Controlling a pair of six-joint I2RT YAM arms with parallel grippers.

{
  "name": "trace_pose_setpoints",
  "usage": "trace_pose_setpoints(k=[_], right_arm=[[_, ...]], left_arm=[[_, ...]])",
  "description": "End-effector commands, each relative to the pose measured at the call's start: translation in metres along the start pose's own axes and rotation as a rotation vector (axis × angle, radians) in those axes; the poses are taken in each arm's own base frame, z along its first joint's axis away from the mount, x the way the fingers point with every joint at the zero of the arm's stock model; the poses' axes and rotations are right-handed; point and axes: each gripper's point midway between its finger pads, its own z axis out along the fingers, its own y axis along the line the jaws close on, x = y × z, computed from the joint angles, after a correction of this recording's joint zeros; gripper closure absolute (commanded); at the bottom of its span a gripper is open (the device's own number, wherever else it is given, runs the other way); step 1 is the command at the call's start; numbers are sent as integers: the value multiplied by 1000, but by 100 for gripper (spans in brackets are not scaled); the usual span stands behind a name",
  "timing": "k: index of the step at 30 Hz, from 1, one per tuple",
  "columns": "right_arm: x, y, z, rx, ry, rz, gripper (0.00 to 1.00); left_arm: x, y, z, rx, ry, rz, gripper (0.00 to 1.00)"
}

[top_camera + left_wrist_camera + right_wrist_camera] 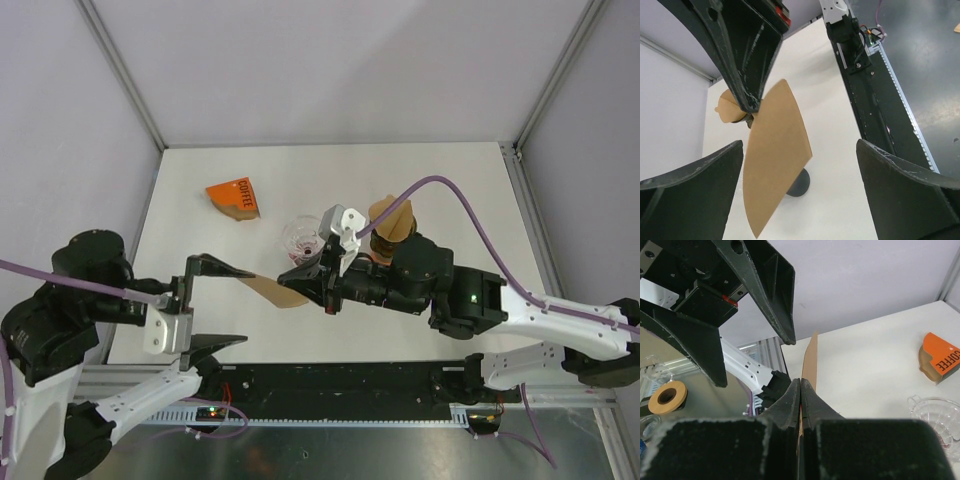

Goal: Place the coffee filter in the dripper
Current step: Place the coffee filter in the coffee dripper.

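My right gripper (300,287) is shut on a flat brown paper coffee filter (268,291) and holds it above the table, out toward the left arm. In the right wrist view the filter (809,357) stands edge-on between the closed fingertips (800,383). My left gripper (214,305) is open, and the filter's free end (776,155) hangs between its two fingers, nearer the left one, touching neither. The clear glass dripper (303,240) stands on the table behind the right gripper and is empty; it also shows in the right wrist view (936,416).
An orange coffee packet (235,198) lies at the back left of the table. A stack of brown filters (393,222) stands right of the dripper. A dark round object (799,183) shows on the table behind the filter in the left wrist view. The black rail (340,385) runs along the near edge.
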Motion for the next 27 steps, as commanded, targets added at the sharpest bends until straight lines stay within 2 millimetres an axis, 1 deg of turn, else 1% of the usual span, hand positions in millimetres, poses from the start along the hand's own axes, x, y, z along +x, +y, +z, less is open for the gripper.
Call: trace_pose_setpoints(k=[1,2,5,11,17,22,27], right_arm=[[-19,-2,8,28,-75,-6,100],[-20,-2,9,30,-80,-5,100],[-23,-2,13,36,-97,-2,100],[-26,-2,17,38,-108,2,100],[-24,0,17,25,-101,2,100],[-24,-3,16,34,-103,0,100],[-24,2,17,2,-103,-2,100]], left_arm=[[-17,16,3,-34,-56,15,1],[-18,18,3,-37,-59,12,2],[-15,18,6,-30,-61,-11,12],[-1,18,13,-23,-36,-37,29],[5,27,14,-51,3,-27,31],[13,26,17,-45,17,-38,38],[18,31,18,-56,40,-34,39]])
